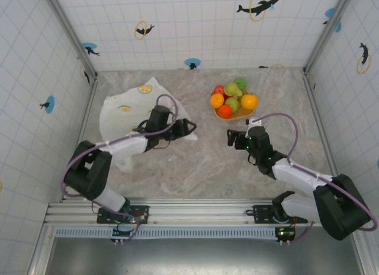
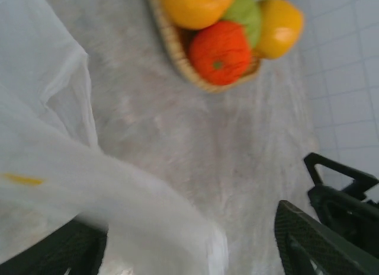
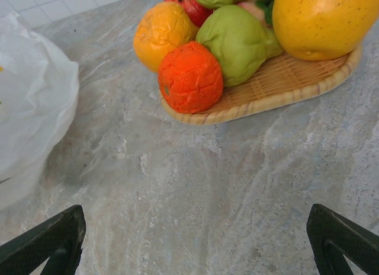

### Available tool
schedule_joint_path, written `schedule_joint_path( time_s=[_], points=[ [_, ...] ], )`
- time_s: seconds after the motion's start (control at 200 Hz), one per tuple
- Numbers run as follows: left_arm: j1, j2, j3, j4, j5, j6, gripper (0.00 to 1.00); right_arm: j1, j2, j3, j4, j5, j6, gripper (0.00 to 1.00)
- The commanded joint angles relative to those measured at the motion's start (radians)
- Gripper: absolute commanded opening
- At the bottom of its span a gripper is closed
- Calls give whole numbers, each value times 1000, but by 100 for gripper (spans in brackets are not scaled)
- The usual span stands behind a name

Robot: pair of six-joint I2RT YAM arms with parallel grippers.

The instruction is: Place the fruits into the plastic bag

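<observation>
Right now all the fruits (image 1: 232, 98) are sitting heaped on the tray (image 3: 278, 97) toward the far side of the surface (image 1: 207, 168), right of centre. None of them are in the plastic bag (image 1: 127, 112), which is lying crumpled on the far left, so by my reading the opening step is the one in hand: getting the bag ready for a first pick. The left jaws are standing apart at the bag's right edge, with a fold of the thin film lying between the fingers (image 2: 320, 245), not pinched as far as I can make out. The right jaws are gaping wide and holding nothing, their fingers (image 3: 41, 245) pointing across bare marble-patterned surface at the tray. A pebbled red-orange fruit (image 3: 189, 76) is sitting nearest, just in front of a smooth green pear (image 3: 237, 44). Next, I'd say, the right arm is needing to reach forward and drop its jaws around that round fruit, while the left is needing a firm pinch on the film to lift a mouth open. The fruits are looking glossy, hard and rounded, likely to roll, and the tray is looking woven, shallow and tan. The bag is showing white, translucent and slippery-looking, printed with citrus slices
</observation>
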Motion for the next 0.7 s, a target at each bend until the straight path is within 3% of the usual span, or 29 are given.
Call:
schedule_joint_path(
  time_s=[0.0,0.17,0.37,0.696],
  points=[
    [1,-41,66,-192,-30,185,80,8,-36,-16,-21,22,-8,98],
    [2,-180,63,-483,-296,438,87,32,-2,-51,44,-4,-6,98],
    [1,-182,69,-552,-580,695,88,70,119,-21,128,-26,-2,99],
    [-38,134,231,-503,-642,745,94,63,129,-58,151,-9,12,100]
  ],
)
